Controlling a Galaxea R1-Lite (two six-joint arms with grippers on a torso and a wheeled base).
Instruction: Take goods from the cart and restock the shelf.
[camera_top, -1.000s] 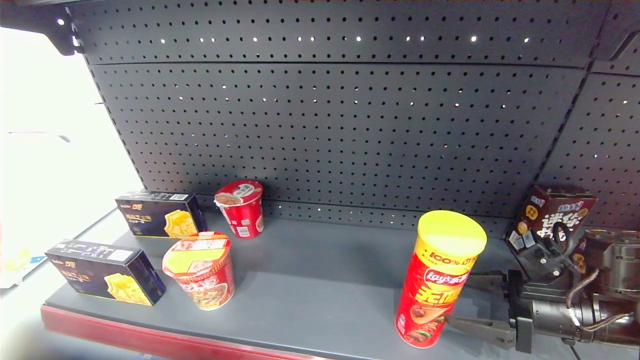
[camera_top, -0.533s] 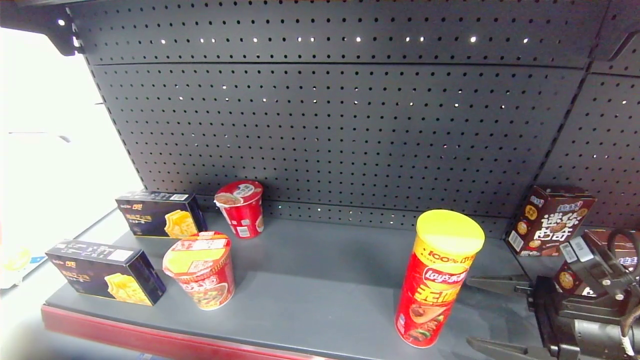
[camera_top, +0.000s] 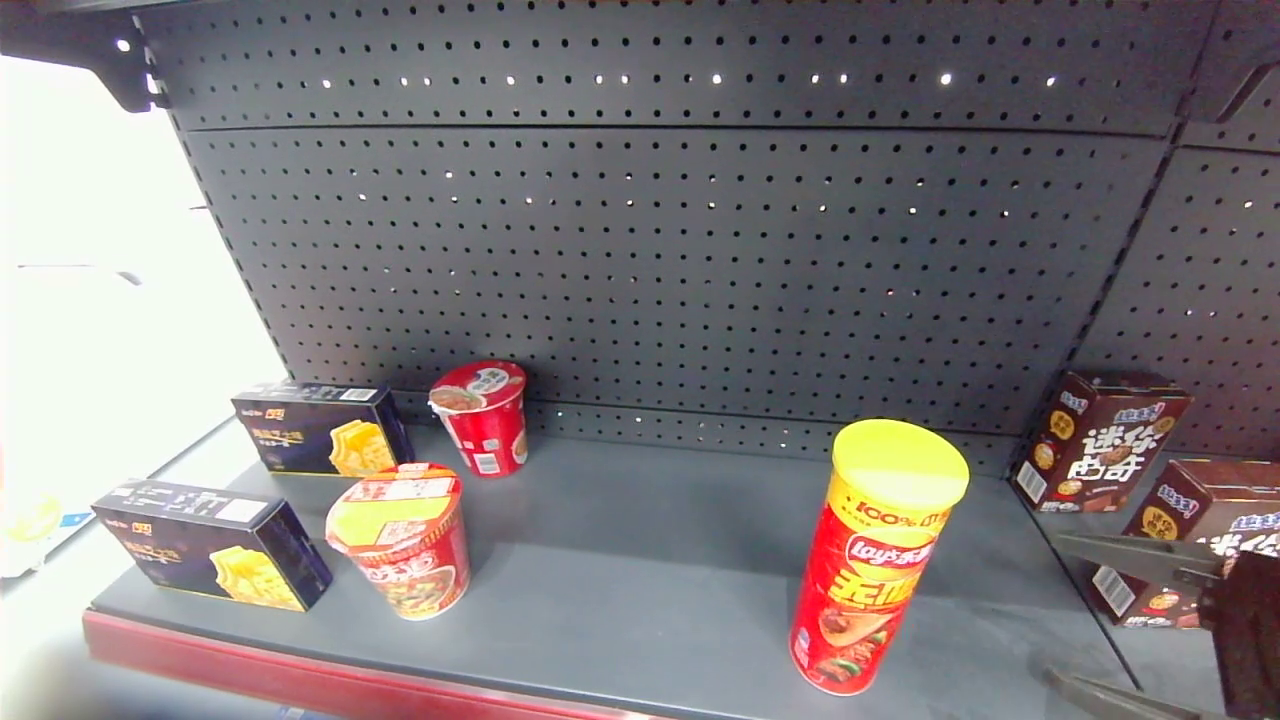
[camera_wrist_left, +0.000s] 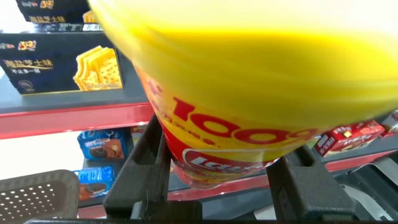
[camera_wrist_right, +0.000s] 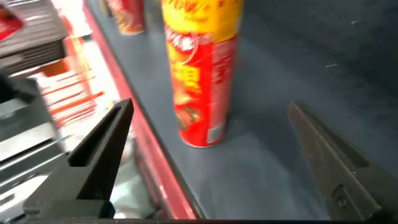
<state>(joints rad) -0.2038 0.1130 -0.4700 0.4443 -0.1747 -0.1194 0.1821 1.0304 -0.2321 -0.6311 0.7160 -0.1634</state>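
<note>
On the grey shelf (camera_top: 640, 560), with a red lip along the front and black pegboard (camera_top: 650, 280) behind, one can (camera_top: 880, 560) stands upright right of the middle. Right gripper (camera_top: 1055, 608) sits near its right side, jaws spread wide, nothing in them, clear of it. Left gripper (camera_wrist_left: 221, 168) is clamped round a second can (camera_wrist_left: 249, 74), yellow lid up close. Two cups (camera_top: 405, 540) and two dark boxes (camera_top: 210, 545) sit at the left end, and brown boxes (camera_top: 1100, 440) sit in the next bay. Past the left end the room's just bright white.
</note>
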